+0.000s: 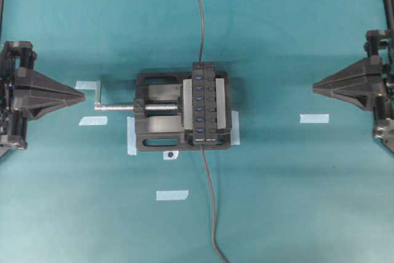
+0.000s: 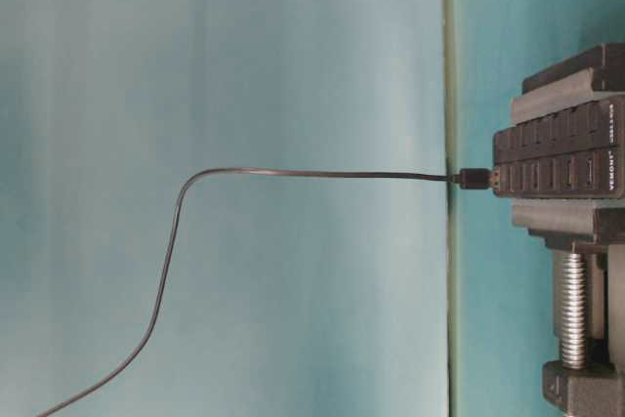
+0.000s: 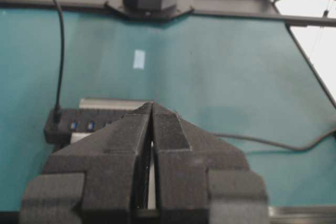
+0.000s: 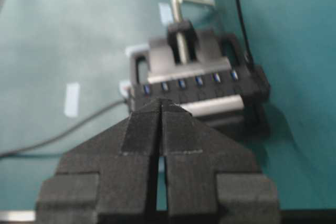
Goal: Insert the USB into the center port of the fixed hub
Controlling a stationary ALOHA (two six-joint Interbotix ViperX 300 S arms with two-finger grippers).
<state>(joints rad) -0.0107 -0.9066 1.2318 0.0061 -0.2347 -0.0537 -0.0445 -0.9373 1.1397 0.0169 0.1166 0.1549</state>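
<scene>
The fixed hub (image 1: 206, 103) is a narrow black strip with blue sockets, clamped upright in a black vise (image 1: 160, 106) at mid-table. Its sockets (image 4: 198, 81) all show blue, with nothing plugged in. The USB is out of view. One thin dark cable (image 1: 201, 23) runs from the hub's far end off the top edge, and another cable (image 1: 211, 201) leaves its near end and runs off the bottom. A small black connector (image 2: 476, 179) sits at the hub's end. My left gripper (image 1: 82, 97) (image 3: 151, 106) is shut and empty, left of the vise. My right gripper (image 1: 314, 87) (image 4: 161, 100) is shut and empty on the right.
The vise's silver screw and crank (image 1: 101, 97) stick out toward my left gripper's tip. Pale blue tape strips (image 1: 314, 118) (image 1: 172, 194) (image 1: 92, 121) lie flat on the teal cloth. The near cable (image 3: 262, 142) trails across the cloth.
</scene>
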